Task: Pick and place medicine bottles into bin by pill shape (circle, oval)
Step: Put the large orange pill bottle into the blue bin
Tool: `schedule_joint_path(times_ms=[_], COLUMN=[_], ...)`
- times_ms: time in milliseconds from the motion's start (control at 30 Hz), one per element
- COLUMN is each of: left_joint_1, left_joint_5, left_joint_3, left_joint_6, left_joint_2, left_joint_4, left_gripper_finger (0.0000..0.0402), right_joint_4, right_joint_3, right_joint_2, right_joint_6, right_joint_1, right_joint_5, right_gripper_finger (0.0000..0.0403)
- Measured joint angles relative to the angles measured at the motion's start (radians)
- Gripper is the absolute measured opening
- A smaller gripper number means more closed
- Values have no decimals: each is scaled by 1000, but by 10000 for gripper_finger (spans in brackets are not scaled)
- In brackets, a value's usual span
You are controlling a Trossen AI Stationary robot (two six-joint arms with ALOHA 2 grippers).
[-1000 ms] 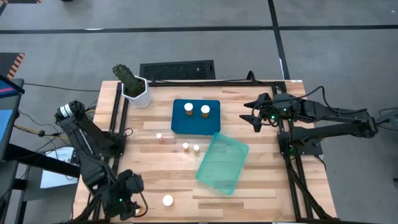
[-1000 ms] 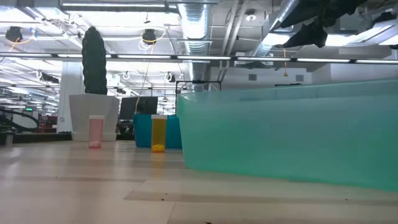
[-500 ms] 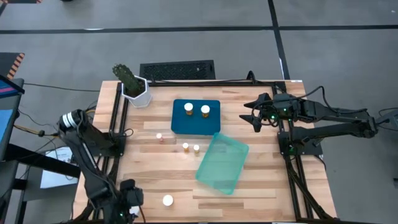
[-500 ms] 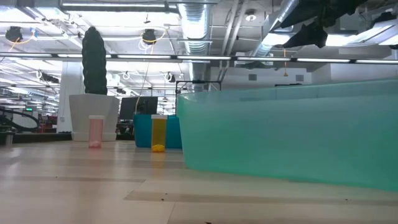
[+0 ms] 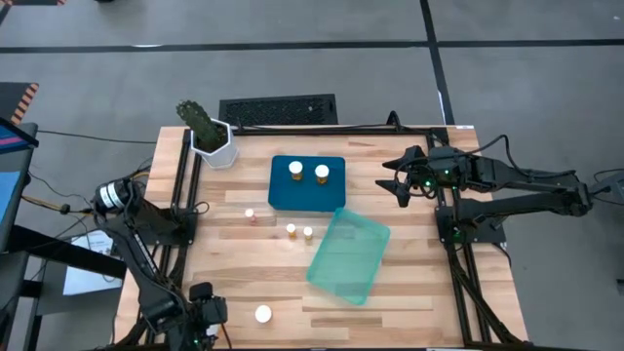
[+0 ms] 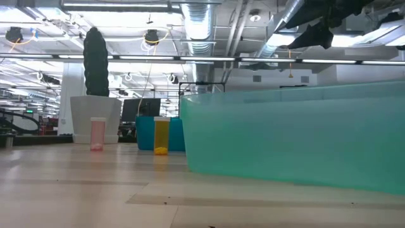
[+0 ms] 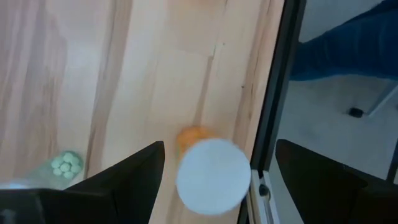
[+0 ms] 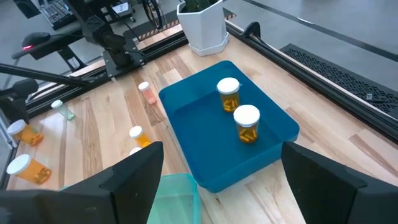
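Left gripper [image 5: 203, 322] spread wide above an amber bottle [image 7: 211, 171] at table's [image 5: 409, 292] near edge; holding nothing; only wrist view shows the amber body. Right gripper [image 5: 395, 178] parted, empty, beside blue bin [image 5: 283, 190]; two bottles [image 8: 238, 111] inside, labels unreadable from above.

The left arm folds along the table's left edge, its gripper [image 5: 202, 317] at about 7 o'clock near the front edge, fingers [image 7: 134, 180] spread apart and pointing down. The right arm reaches in from 3 o'clock, its gripper [image 5: 398, 175] raised at about 2 o'clock, jaws wide.
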Motion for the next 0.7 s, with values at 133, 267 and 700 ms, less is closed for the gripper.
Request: schedule_joint_path(times_ms=[133, 267, 700], left_joint_1=[-10, -17, -18], left_joint_5=[10, 10, 22], left_joint_3=[0, 0, -43], left_joint_6=[-5, -5, 16], left_joint_2=[4, 8, 8], left_joint_4=[-1, -7, 24], left_gripper_finger=[300, 300, 300], right_joint_4=[0, 0, 2], right_joint_3=[0, 0, 0], right_joint_2=[0, 0, 0], right_joint_6=[1, 0, -8], right_joint_1=[0, 0, 0], right_joint_5=[0, 0, 0], right_gripper_finger=[333, 333, 333])
